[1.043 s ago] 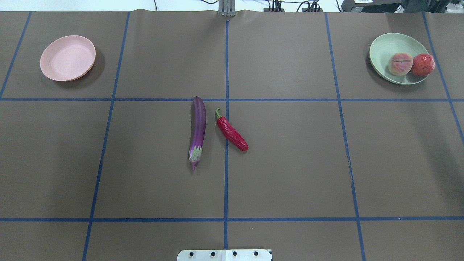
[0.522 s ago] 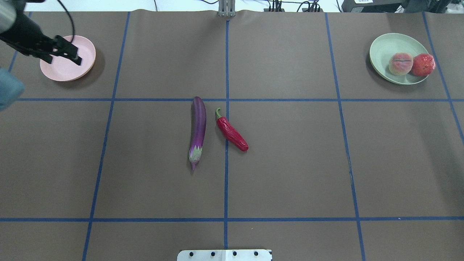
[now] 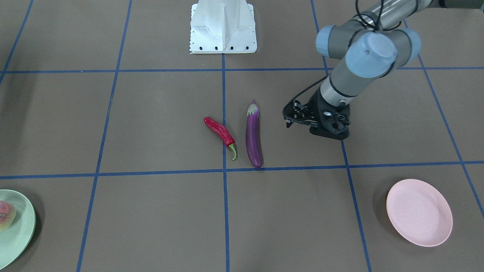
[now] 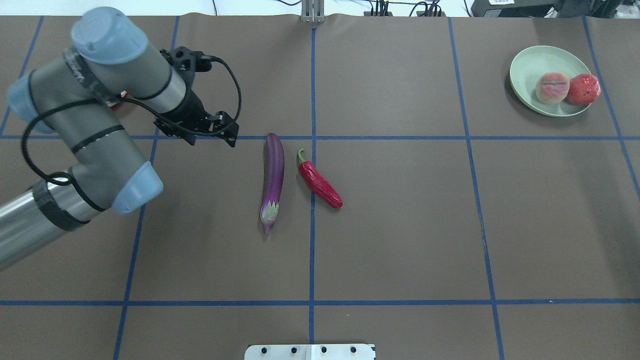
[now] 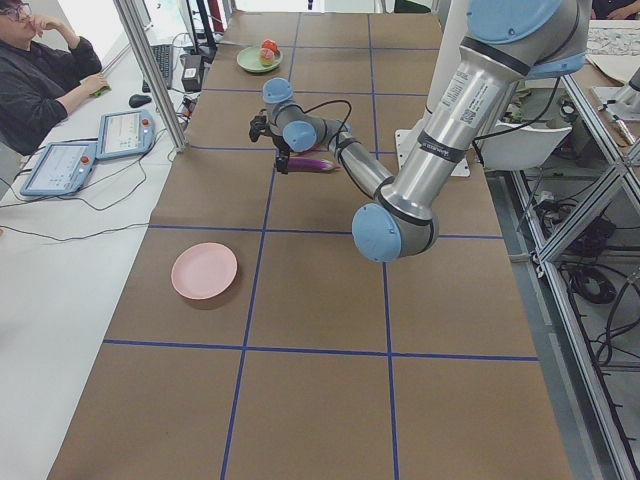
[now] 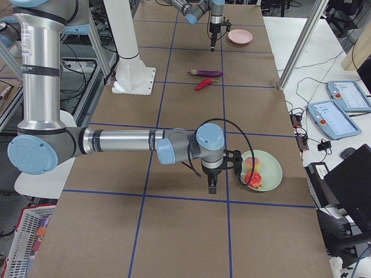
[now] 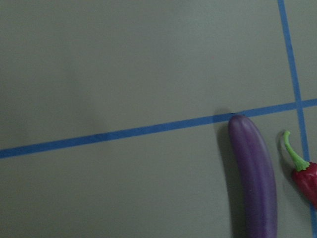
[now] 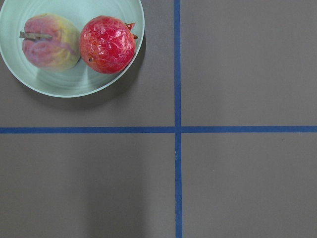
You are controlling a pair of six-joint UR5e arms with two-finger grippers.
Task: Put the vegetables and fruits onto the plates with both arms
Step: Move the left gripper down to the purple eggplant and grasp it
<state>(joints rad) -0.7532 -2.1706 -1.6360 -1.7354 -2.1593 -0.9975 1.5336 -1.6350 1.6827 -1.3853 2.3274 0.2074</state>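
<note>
Centrally, glossy purple eggplant [image 4: 273,180], pale cap, near wide-open left gripper [image 4: 214,136]; right gripper [image 6: 212,187] also wide open

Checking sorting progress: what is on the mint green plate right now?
The mint green plate holds the peach and the pomegranate side by side, the pomegranate at the rim. The plate's floor beneath them is covered.
</note>
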